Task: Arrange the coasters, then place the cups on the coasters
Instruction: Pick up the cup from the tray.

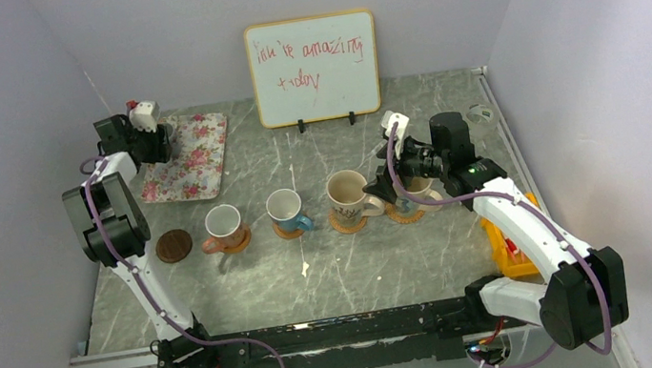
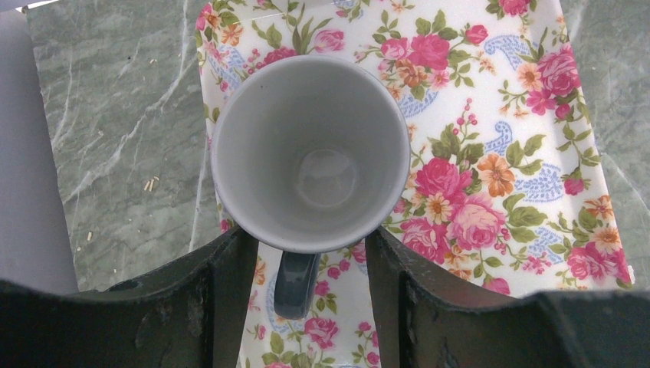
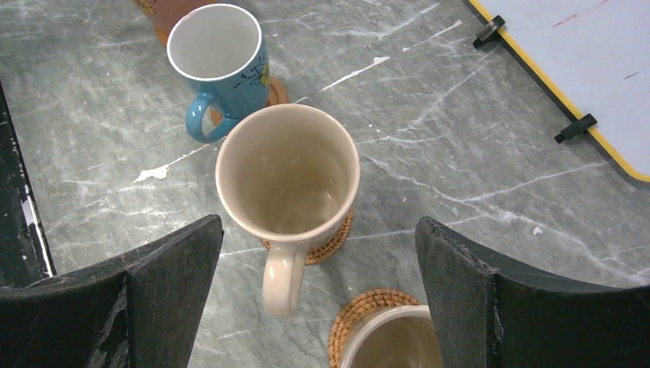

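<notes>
In the left wrist view a small grey cup (image 2: 310, 153) stands on the floral tray (image 2: 490, 115). Its dark handle (image 2: 297, 284) points back between the fingers of my left gripper (image 2: 306, 241), which is open, with a gap on each side of the handle. From above, a dark brown coaster (image 1: 174, 246) lies bare at the left of a row. To its right stand an orange-brown cup (image 1: 224, 225), a blue-handled cup (image 1: 286, 211) and a cream cup (image 1: 348, 198), each on a coaster. My right gripper (image 1: 404, 181) hangs wide open over a second cream cup (image 3: 391, 341) on a woven coaster (image 3: 360, 307).
The floral tray (image 1: 188, 155) lies at the back left, under the left arm. A whiteboard (image 1: 314, 68) leans on the back wall. A yellow-orange object (image 1: 509, 250) sits by the right arm at the table's right edge. Walls close in on both sides.
</notes>
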`<action>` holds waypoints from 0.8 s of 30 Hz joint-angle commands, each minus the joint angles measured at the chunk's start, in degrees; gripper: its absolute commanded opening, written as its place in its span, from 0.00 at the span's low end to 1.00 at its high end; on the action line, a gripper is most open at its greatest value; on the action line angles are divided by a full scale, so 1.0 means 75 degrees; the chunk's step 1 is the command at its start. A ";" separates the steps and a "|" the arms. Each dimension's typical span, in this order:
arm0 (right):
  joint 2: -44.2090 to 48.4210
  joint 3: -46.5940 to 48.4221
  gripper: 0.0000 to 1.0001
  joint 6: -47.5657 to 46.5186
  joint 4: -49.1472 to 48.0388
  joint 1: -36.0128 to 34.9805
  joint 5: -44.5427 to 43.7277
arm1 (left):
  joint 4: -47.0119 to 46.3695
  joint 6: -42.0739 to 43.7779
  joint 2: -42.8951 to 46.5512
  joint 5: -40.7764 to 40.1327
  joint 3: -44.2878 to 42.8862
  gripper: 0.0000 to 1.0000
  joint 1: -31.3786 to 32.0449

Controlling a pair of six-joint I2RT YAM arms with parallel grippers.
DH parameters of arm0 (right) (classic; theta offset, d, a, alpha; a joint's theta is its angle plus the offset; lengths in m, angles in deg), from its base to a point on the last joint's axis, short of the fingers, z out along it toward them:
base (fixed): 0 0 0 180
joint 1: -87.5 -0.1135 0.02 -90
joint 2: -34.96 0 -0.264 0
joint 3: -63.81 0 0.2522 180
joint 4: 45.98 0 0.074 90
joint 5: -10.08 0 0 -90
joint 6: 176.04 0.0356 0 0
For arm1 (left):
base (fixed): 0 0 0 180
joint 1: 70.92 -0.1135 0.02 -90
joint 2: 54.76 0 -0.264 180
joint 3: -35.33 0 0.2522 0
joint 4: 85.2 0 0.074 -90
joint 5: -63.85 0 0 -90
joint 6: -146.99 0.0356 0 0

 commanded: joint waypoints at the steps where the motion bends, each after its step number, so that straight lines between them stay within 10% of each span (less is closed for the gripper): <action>1: 0.0101 0.0020 1.00 -0.0082 -0.0184 0.0041 0.0203 | 0.0138 0.0156 -0.0005 0.0329 -0.0237 0.62 -0.0109; 24: 0.0134 0.0018 1.00 -0.0062 -0.0196 0.0043 0.0204 | 0.0370 0.0113 -0.0210 0.0775 -0.0483 0.24 -0.0210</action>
